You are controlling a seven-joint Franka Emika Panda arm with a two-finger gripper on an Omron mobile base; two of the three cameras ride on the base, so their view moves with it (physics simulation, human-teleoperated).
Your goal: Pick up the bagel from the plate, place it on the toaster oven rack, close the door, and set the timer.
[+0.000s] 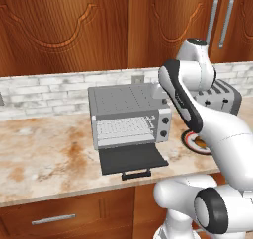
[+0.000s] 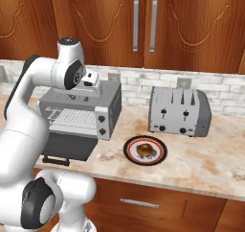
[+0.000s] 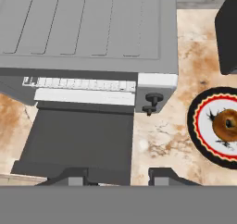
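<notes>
**A:** What is sitting nearest to you?

**B:** My gripper is hanging above the toaster oven, looking down on it. My two fingertips are standing apart with nothing between them, so I am holding nothing. Just in front of the oven, the door is lying dropped down flat over the counter, its black handle at the near edge.

**A:** And behind the door?

**B:** The rack is sitting inside the oven's open mouth, bare. Two dark knobs are showing on the oven's right-hand panel.

**A:** Where is the bagel?

**B:** The bagel is lying in the middle of the plate, and the plate is resting on the counter to the right of the oven, near its front corner but apart from it.

**A:** Anything farther back?

**B:** A grey toaster is standing to the right of the oven, behind the plate. Beyond the oven, a pale brick wall is running along the counter, with wooden cabinets hanging above.
</notes>
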